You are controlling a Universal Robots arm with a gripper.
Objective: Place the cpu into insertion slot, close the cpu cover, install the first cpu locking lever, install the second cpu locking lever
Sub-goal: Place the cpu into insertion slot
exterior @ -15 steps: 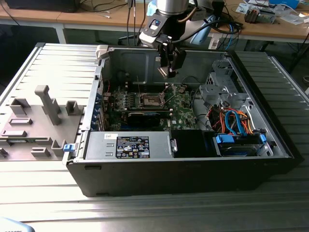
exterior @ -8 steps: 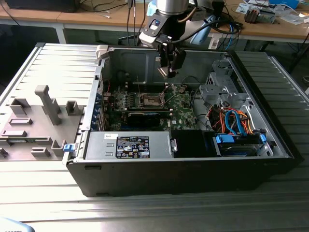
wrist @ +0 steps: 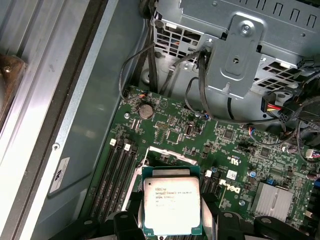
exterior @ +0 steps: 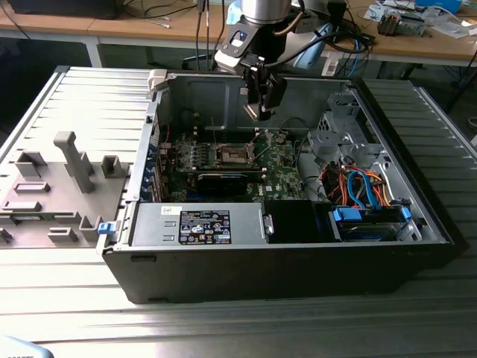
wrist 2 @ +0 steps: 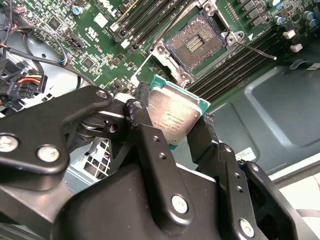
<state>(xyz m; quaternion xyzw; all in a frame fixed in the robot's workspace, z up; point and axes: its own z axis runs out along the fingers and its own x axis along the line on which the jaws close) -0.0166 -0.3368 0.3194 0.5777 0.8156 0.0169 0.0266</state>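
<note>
The gripper [wrist 2: 172,120] is partly open around the chip [wrist 2: 174,114]. Its two black fingers [wrist 2: 141,125] press on two opposite edges, so the grey metal top and the underside are both free, and nothing of the gripper would come between the chip and the contacts. This looks like the reason for such a hold.

In the exterior view the gripper hangs inside the open computer case [exterior: 298,272], above the green motherboard [wrist: 222,150] and a little to the exterior view's right of the socket [wrist 2: 195,44]. The chip is in the air, apart from the board, and not yet seated. The socket is uncovered and its dark field of contacts lies bare. A thin wire lever [wrist 2: 256,50] stands swung away from it – probably released so that the chip can go in. Long memory slots [wrist: 117,170] run beside the socket.

There is writing in several places. The chip top carries some lines of small dark print, and the board has a white logo [wrist: 231,187] near a bar-code sticker. A black and white label [exterior: 203,227] covers the side of the power supply [exterior: 149,224], and a small white sticker [wrist: 60,175] sits on the grey case wall – it is too small to read.
</note>
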